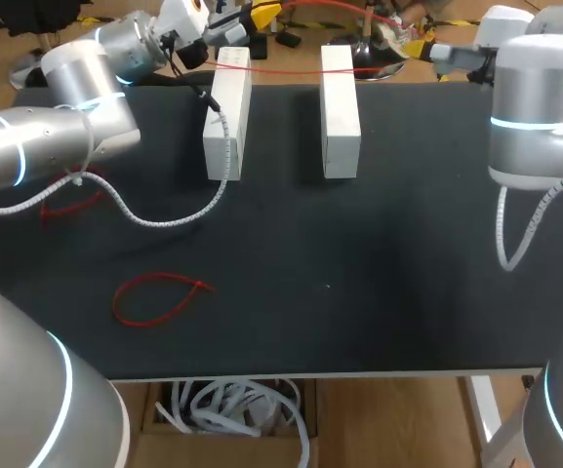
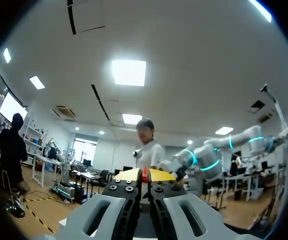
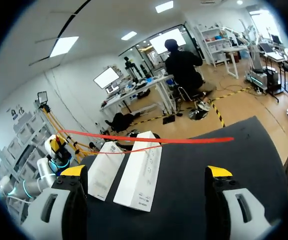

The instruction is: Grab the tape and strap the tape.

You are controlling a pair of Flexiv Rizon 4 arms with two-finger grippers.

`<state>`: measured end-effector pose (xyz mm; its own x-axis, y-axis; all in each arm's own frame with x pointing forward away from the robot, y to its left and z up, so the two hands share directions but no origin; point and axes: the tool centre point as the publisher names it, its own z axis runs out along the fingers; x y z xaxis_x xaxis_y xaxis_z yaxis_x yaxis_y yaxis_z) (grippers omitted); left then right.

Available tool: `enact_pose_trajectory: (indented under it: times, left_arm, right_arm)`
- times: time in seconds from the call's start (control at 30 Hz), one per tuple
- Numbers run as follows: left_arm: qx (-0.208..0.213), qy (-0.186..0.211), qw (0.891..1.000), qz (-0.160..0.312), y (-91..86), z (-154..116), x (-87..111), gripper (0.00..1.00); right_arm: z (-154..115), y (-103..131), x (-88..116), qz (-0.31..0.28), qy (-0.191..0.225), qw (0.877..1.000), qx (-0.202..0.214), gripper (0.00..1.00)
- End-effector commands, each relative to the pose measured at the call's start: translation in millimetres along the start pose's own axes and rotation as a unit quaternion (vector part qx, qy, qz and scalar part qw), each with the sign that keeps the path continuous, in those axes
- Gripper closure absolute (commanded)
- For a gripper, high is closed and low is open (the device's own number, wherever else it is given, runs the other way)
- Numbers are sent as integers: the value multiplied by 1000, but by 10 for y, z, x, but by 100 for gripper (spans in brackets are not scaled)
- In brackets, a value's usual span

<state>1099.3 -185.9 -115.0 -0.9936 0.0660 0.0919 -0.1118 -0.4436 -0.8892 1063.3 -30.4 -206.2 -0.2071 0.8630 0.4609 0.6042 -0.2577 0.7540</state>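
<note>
- The tabletop (image 1: 359,273) is black. Two white boxes lie side by side at the upper centre of the head view: the left box (image 1: 227,117) and the right box (image 1: 341,107).
- The red tape (image 1: 291,70) runs as a thin straight line across the far ends of both boxes, at the top centre of the head view. Whether it touches the boxes cannot be told.
- The left arm (image 1: 57,136) enters from the upper left of the head view and ends at the top edge, behind the left box.
- Left jaws: closed on the red tape. In the left wrist view the yellow tips meet, with the red tape (image 2: 144,175) pinched between them.
- The right arm (image 1: 535,127) occupies the upper right of the head view.
- Right jaws: open, with the tips set wide apart and nothing between them. In the right wrist view the red tape (image 3: 183,140) stretches ahead of the jaws and passes over the right box (image 3: 139,175) and the left box (image 3: 104,175).
- A red loop (image 1: 159,292) lies flat at the lower left of the tabletop, well apart from the boxes.
- A second red piece (image 1: 71,200) lies at the left edge, partly under the left arm.
- A white ribbed cable (image 1: 164,219) trails from the left arm across the tabletop to the left box.
</note>
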Motion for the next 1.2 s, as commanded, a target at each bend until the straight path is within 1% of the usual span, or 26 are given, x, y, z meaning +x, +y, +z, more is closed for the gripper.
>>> enact_pose_trajectory:
  times: [0.03,0.47,0.5,0.53,0.6,0.63,0.7,0.73,0.77,0.8,0.83,0.87,0.9,0.93,0.97,1.0,1.03,1.1,1.13,1.17,1.2]
  left_arm:
    - [1,1,1000,0,9,-4,-11,100]
    - [1,1,1000,0,9,-4,-11,100]
    - [1,1,1000,0,9,-4,-11,100]
    - [1,1,1000,0,9,-4,-11,100]
    - [1,1,1000,0,9,-4,-11,100]
    - [1,1,1000,0,9,-4,-11,100]
    - [1,1,1000,0,9,-4,-11,100]
    - [1,1,1000,0,9,-4,-11,100]
    - [1,1,1000,0,9,-4,-11,100]
    - [1,1,1000,0,9,-4,-11,100]
    - [1,1,1000,0,9,-4,-11,100]
    - [1,1,1000,0,9,-4,-11,100]
    - [1,1,1000,0,9,-4,-11,100]
    - [1,1,1000,0,9,-4,-11,100]
    - [1,1,1000,0,9,-4,-11,100]
    - [1,1,1000,0,9,-4,-11,100]
    - [1,1,1000,0,9,-4,-11,100]
    - [1,1,1000,0,9,-4,-11,100]
    - [1,1,1000,0,9,-4,-11,100]
    - [1,1,1000,0,9,-4,-11,100]
    - [1,1,1000,0,9,-4,-11,100]
  right_arm:
    - [-60,42,29,-64,11,997,34,0]
    - [-60,42,29,-64,11,997,34,0]
    - [-53,53,52,-32,31,999,29,0]
    - [-36,54,77,-25,33,999,33,0]
    - [-67,43,159,-33,35,998,28,0]
    - [-82,28,192,-33,38,998,36,0]
    - [-126,-17,207,18,44,998,33,0]
    - [-152,-38,194,42,44,998,20,0]
    - [-179,-51,194,70,54,996,-2,0]
    - [-206,-60,188,99,56,993,-25,0]
    - [-233,-73,191,117,50,991,-42,0]
    - [-263,-74,206,145,52,986,-70,0]
    - [-287,-74,206,166,46,983,-67,0]
    - [-293,-92,195,198,39,977,-75,0]
    - [-305,-102,180,220,37,972,-72,0]
    - [-302,-121,157,232,22,971,-58,0]
    - [-307,-134,132,256,16,965,-58,0]
    - [-303,-136,96,294,15,954,-62,0]
    - [-302,-129,39,323,5,943,-81,0]
    - [-303,-120,-5,351,17,931,-102,0]
    - [-300,-110,-46,369,13,924,-96,0]
